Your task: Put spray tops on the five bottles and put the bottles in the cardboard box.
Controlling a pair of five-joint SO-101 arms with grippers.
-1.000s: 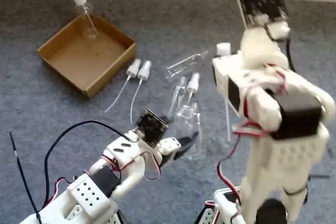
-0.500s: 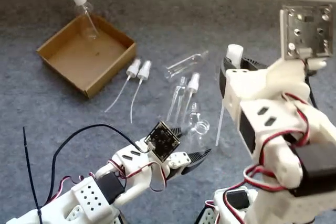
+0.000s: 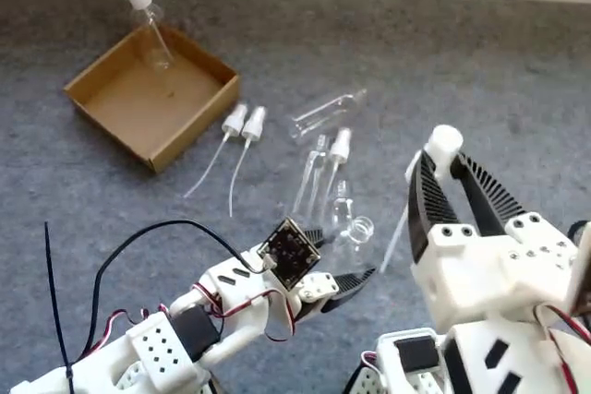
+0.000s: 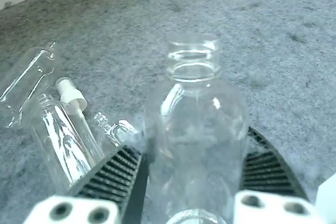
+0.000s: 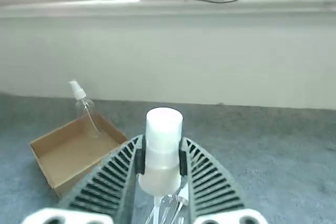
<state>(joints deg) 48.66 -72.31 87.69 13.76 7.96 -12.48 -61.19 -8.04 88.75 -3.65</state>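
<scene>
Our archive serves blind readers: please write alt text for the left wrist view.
The left gripper is shut on a clear, uncapped bottle, held between its ribbed black fingers. Beyond it, on the grey table, lie more clear bottles, one with a white spray top beside it.

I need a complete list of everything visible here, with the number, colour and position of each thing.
cardboard box: 1, brown, far left of the table
capped bottle: 1, clear with white top, upright at the box's far corner
loose spray tops: 2, white, beside the box
lying bottles: 3, clear, mid-table
fourth spray top: 1, white, among them
held bottle: 1, clear, uncapped
held spray top: 1, white
left gripper: black fingers, clamping the held bottle
right gripper: black fingers, clamping the held spray top
</scene>
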